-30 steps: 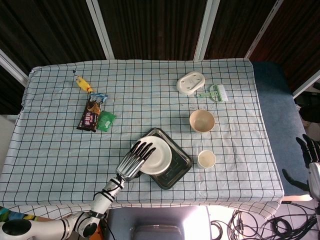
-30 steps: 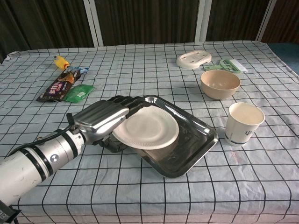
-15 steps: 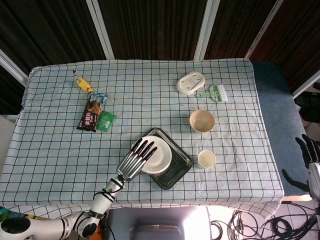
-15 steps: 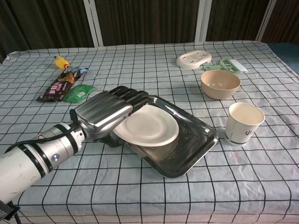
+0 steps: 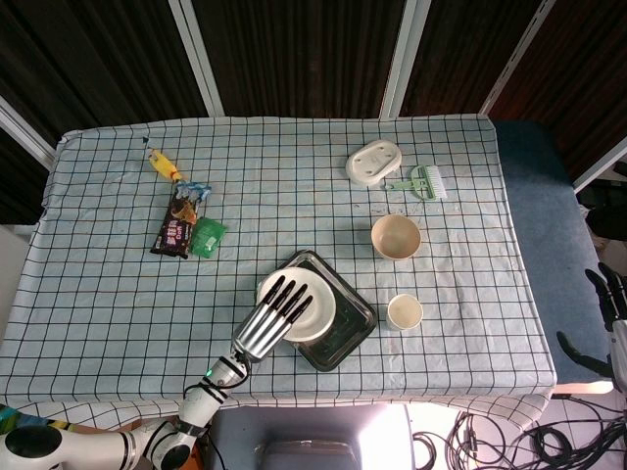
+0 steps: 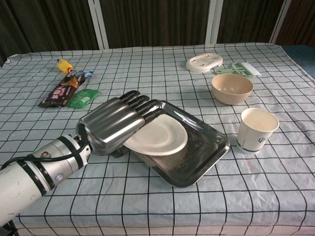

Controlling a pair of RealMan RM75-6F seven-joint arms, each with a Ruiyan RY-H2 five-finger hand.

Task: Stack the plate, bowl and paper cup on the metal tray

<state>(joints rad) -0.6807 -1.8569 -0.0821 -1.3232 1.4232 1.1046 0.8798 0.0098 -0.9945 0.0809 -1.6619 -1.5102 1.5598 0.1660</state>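
A white paper plate lies in the metal tray near the table's front edge, its left rim resting toward the tray's left side. My left hand is down low at the plate's left side, fingers straight and apart, hiding that rim. The beige bowl stands upright behind and right of the tray. The paper cup stands upright just right of the tray. My right hand hangs off the table at the far right, fingers spread and holding nothing.
A white oval lid and a green brush lie at the back right. Snack wrappers, a green packet and a yellow item lie at the left.
My left hand has lifted and straightened its fingers over the plate. The plate has stayed in about the same place in the tray. The right hand has barely moved.
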